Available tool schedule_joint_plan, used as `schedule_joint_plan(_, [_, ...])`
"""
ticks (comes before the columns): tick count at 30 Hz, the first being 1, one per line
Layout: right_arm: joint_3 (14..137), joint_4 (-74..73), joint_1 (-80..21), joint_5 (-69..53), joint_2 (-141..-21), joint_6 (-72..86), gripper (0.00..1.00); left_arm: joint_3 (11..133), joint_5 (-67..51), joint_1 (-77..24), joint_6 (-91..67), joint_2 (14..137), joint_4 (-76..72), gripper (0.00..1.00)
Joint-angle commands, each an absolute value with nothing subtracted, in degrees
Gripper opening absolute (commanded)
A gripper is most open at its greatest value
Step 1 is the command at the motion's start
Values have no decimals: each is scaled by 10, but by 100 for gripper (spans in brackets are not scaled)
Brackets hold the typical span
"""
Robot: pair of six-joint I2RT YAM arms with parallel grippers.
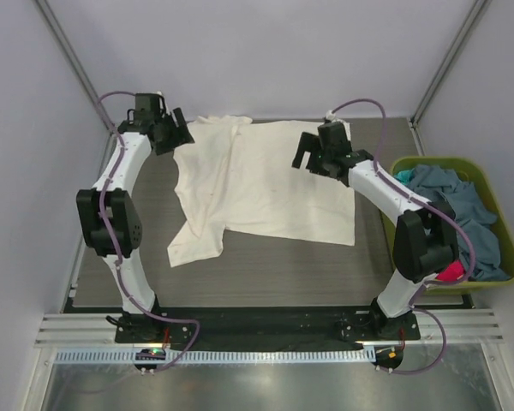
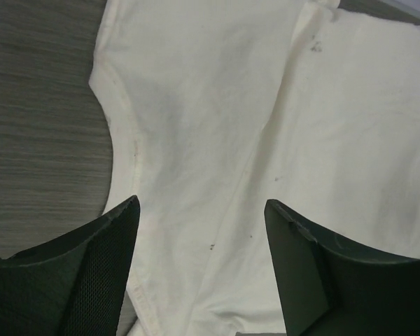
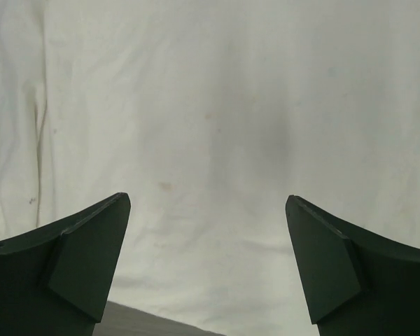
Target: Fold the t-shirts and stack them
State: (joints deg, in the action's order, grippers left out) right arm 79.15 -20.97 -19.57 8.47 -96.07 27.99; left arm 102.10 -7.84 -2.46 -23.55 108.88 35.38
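Grey wood-grain counter (image 1: 265, 270), walled in pale panels, seen from above and from both my wrists.

**Cream tee** (image 1: 274, 184): lies spread on the far half of the counter, between my two arms. A long crease runs down its left part, and one sleeve trails toward the near left.

**Left jaws**: hang above the tee's far left corner, wide apart and holding nothing. In the left wrist view the cream cloth (image 2: 266, 140) fills the gap between the two dark fingers (image 2: 91, 273). A curved hemmed edge meets bare counter (image 2: 35, 105) on the left. A few small dark specks mark the fabric.

**Right jaws**: hang above the tee's far right part, also spread wide and empty. In the right wrist view cloth (image 3: 210, 126) lies under both fingers (image 3: 77, 266), and a sliver of counter (image 3: 140, 322) shows at the bottom edge. Neither pair touches the fabric.

**Basket** (image 1: 488, 285): olive green, just beside the tee's right edge, behind my right elbow. It holds a crumpled grey-blue tee (image 1: 471, 214), a teal scrap (image 1: 404, 177) at its far left corner, and a red-pink scrap (image 1: 451, 273) near its front.
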Motion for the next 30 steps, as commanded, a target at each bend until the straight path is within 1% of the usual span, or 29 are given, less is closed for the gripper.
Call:
schedule_joint_plan(1, [745,-163,-203,-25,-986,324,100,1000,-85,-37,-287,1137,332,72])
schedule_joint_plan(6, [695,-155,-200,-4,-993,329,100,948,-90,-44,-321,1170,308,72])
schedule_joint_plan(12, [639,-155,-174,-3,-1013,343,100,933,-68,-43,-335,1212,308,70])
schedule_joint_plan(13, [622,-155,-163,17,-1014,345,100,936,-50,-43,-333,1224,318,70])
schedule_joint_plan(22, [553,-146,-84,14,-1030,345,100,1034,58,-26,-264,1306,425,69])
schedule_joint_plan(30, [576,-165,-69,29,-1018,315,100,1141,112,23,-237,1325,484,70])
